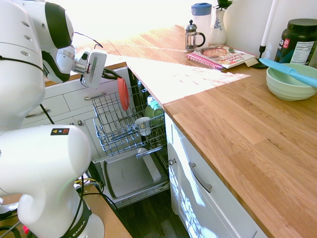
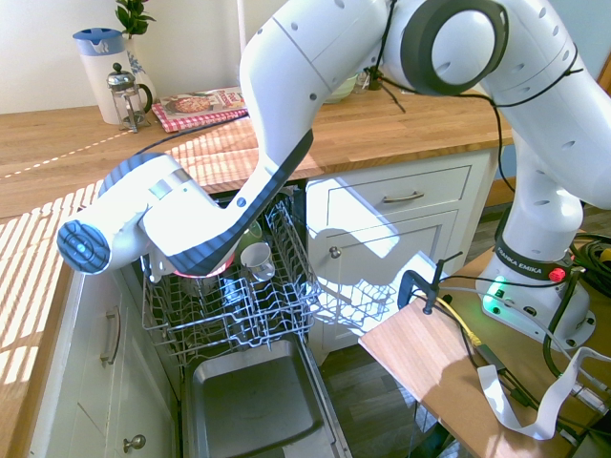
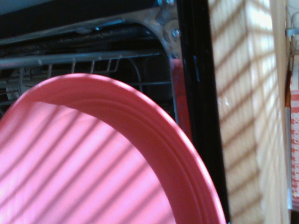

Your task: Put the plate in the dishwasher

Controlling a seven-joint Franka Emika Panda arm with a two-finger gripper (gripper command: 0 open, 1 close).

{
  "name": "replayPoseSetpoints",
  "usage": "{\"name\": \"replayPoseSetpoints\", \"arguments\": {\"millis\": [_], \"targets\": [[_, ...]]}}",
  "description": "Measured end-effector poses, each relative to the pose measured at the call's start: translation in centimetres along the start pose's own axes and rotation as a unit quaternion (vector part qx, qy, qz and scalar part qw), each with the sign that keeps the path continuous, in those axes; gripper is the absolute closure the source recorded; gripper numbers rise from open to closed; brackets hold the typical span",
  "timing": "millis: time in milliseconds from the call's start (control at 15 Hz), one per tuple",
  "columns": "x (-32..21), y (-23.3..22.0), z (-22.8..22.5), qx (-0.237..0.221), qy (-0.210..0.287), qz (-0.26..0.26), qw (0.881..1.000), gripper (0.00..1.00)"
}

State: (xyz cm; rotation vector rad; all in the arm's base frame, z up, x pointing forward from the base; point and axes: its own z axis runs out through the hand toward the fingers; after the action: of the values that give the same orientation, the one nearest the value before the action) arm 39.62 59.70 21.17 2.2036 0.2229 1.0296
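First exterior view: plate [image 1: 123, 93], small, round, pink-red plastic, held on edge and upright by the claw [image 1: 113, 77], which is clenched on its upper rim. Position — directly above the rear part of the dishwasher [image 1: 130, 174] rack, close to the edge of the worktop [image 1: 233, 124]. Rack [image 1: 124, 124]: grey wire, pulled out over the lowered grey inner door; contents include a white cup [image 1: 142, 125] and a pale green item [image 1: 154, 109] beside it. Second exterior view: arm bent low over the rack, hiding most of the plate; only a red sliver [image 2: 196, 276] shows beneath the wrist, just beside a white cup [image 2: 256, 259]. Wrist view: plate rim [image 3: 154, 140] fills the lower part, striped with sunlight, rack wires [image 3: 93, 60] behind it. On the worktop, well apart from the plate — pale green bowl [image 1: 290, 82] with a blue utensil [image 1: 292, 72] across it, open cookbook [image 1: 223, 55], glass coffee press [image 1: 193, 37], dark tub [image 1: 299, 40].
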Motion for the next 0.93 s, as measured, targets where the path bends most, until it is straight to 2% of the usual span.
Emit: {"name": "replayPoseSetpoints", "arguments": {"millis": [133, 200, 533, 733, 933], "targets": [[-1.0, -3.1, 0.9, 0.011, -0.010, -0.022, 1.000, 1.00], [-1.3, -4.3, 1.1, 0.019, -0.022, -0.033, 0.999, 0.00], [0.2, -6.4, 1.7, 0.077, -0.111, -0.081, 0.988, 0.00], [1.8, -6.1, 2.9, 0.128, -0.174, -0.104, 0.971, 0.00], [4.0, -5.1, 2.8, 0.200, -0.218, -0.111, 0.949, 0.00]]}}
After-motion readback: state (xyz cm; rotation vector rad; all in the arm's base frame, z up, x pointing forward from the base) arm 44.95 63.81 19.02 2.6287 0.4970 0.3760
